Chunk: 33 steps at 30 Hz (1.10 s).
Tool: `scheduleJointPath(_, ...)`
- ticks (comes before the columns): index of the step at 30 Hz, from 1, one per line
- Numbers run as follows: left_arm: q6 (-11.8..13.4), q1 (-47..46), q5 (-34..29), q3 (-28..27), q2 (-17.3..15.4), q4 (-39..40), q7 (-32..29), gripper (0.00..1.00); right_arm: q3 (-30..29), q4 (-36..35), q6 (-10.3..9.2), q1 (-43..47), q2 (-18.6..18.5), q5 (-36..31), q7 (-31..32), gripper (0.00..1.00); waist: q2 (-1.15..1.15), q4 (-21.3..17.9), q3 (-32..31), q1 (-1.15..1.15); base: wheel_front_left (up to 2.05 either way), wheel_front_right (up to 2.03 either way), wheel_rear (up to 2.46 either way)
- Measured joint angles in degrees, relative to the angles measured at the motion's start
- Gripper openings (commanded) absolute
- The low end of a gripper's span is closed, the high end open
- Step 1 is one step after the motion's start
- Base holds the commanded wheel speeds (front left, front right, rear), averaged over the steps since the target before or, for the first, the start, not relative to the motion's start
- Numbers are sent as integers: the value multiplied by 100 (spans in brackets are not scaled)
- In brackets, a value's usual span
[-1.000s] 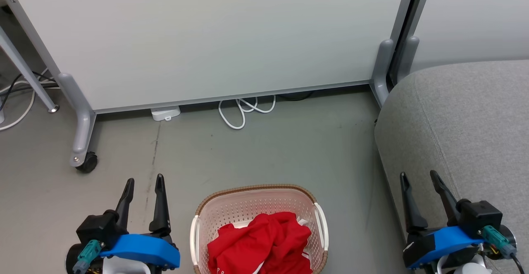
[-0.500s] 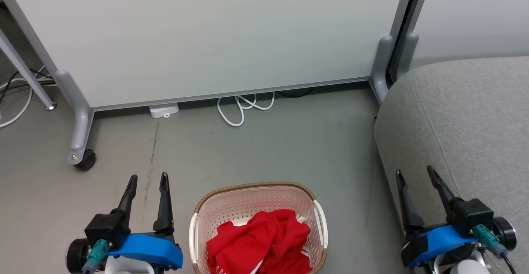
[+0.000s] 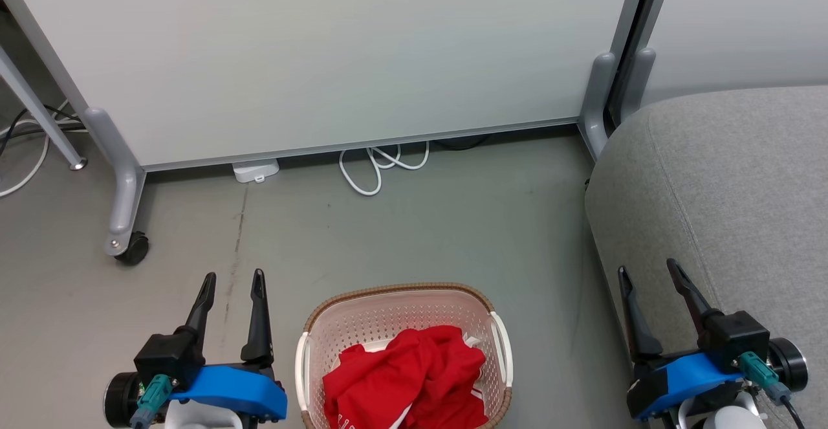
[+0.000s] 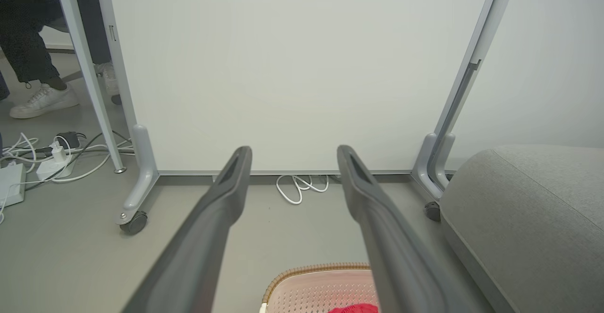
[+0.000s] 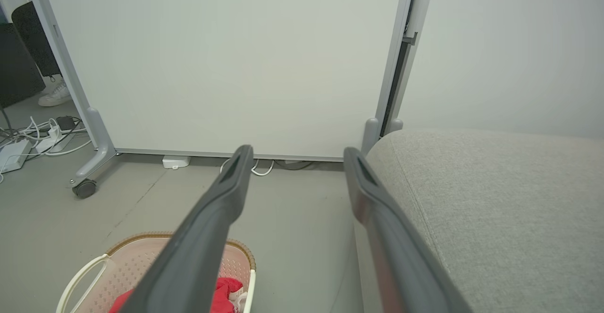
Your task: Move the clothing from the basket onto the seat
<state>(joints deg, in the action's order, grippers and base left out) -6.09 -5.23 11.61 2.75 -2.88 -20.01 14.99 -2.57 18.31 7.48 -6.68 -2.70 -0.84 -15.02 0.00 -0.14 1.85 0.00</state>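
The cream perforated basket [image 3: 401,293] with a brown rim stands on the floor at the bottom centre of the head view, holding crumpled red clothing [image 3: 407,377] with white trim. The grey seat [image 3: 737,183] fills the right side. My left gripper [image 3: 233,278] hangs open to the left of the basket, nothing between its fingers. My right gripper [image 3: 648,270] is open over the seat's front-left edge, also empty. The left wrist view catches the basket rim [image 4: 311,270] and the seat [image 4: 533,218]. In the right wrist view lie the basket [image 5: 137,247], clothing [image 5: 226,289] and seat [image 5: 495,199].
A white partition panel [image 3: 323,54] on grey castor legs [image 3: 126,222] closes off the far side. White cables [image 3: 378,167] and a small white box [image 3: 255,171] lie under its lower edge. A person's legs and shoes [image 4: 42,98] and a power strip with cords [image 4: 42,162] are beyond the panel's left.
The whole head picture has slid slightly, so the camera has moved a little. Both grippers stay open and the clothing lies as before in the basket.
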Motion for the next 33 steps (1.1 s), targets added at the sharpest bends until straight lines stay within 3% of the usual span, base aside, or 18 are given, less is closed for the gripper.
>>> scheduleJointPath(16, -21, -192, -149, 8, -48, -77, 1, 100, 338, -87, 1, -347, -4, 42, -1, 100, 0, -248, 450, 0, 0, 0, 0)
scheduleJointPath(33, -99, -1185, -388, 102, -528, -698, 1, 100, 1022, -614, 1, -1490, -11, 498, -2, 100, 0, -985, 2206, 1, 0, 0, 0)
